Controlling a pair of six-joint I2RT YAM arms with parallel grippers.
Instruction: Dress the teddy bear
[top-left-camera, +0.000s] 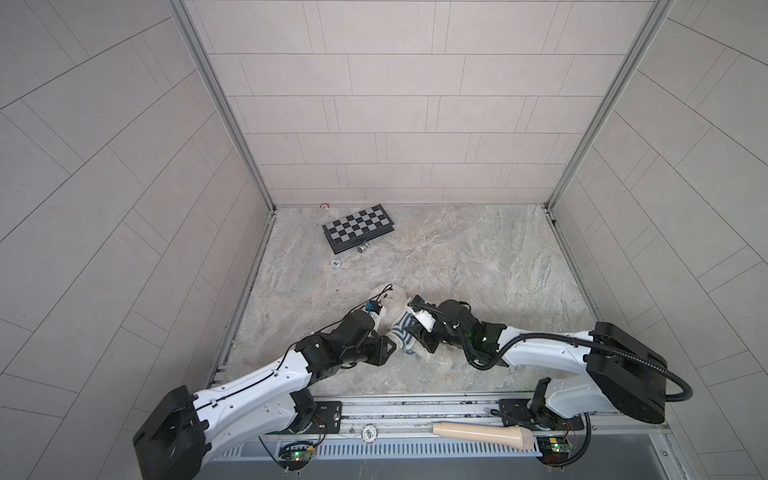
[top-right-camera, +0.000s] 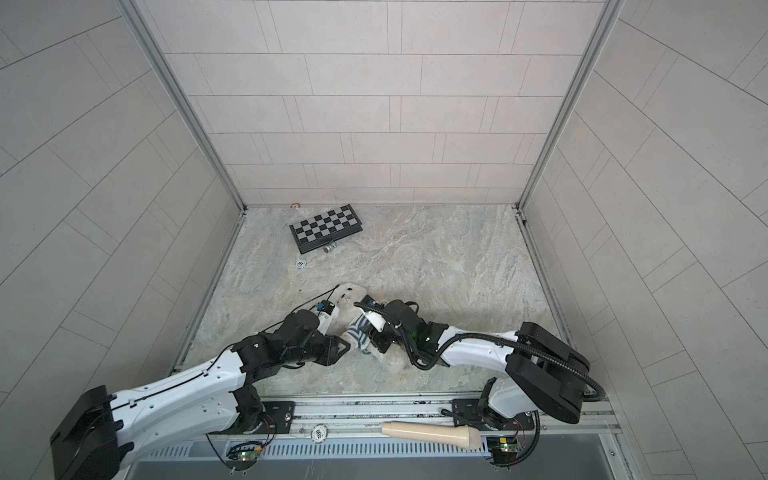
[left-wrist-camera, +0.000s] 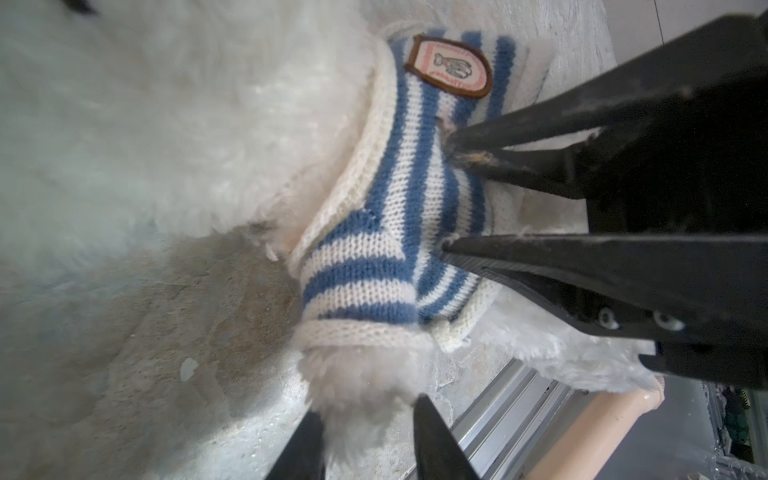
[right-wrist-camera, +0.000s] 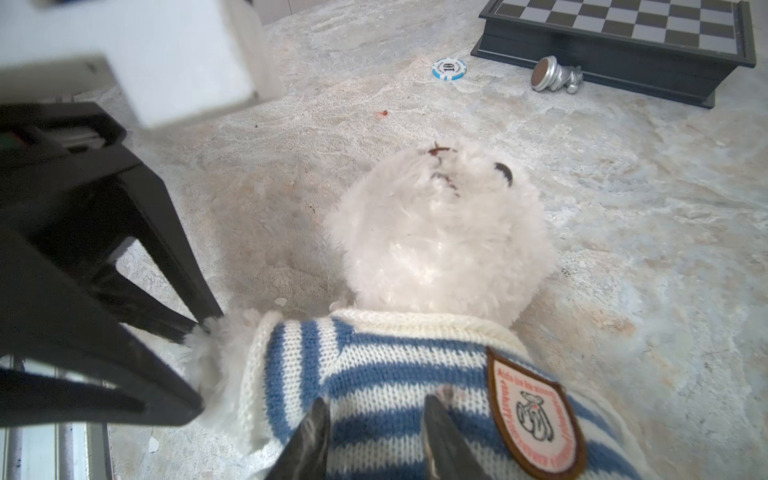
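Observation:
The teddy bear (right-wrist-camera: 440, 232), white and fluffy, lies on its back near the table's front middle, its head (top-left-camera: 392, 296) (top-right-camera: 350, 293) pointing away. It wears a blue-and-white striped shirt (top-left-camera: 404, 332) (top-right-camera: 360, 334) (left-wrist-camera: 399, 208) with a badge (right-wrist-camera: 536, 411). Its paw (left-wrist-camera: 353, 386) sticks out of the sleeve. My left gripper (left-wrist-camera: 363, 411) (right-wrist-camera: 199, 365) is open, one finger on each side of that paw. My right gripper (right-wrist-camera: 372, 405) (left-wrist-camera: 446, 193) has its jaws apart, and both tips press into the shirt on the chest.
A chessboard (top-left-camera: 359, 226) (right-wrist-camera: 623, 25) lies at the back left. A silver chess piece (top-left-camera: 363, 248) lies on its side beside it, and a blue poker chip (top-left-camera: 335, 264) lies nearer. A beige cylinder (top-left-camera: 482, 434) and another chip (top-left-camera: 368, 433) rest on the front rail.

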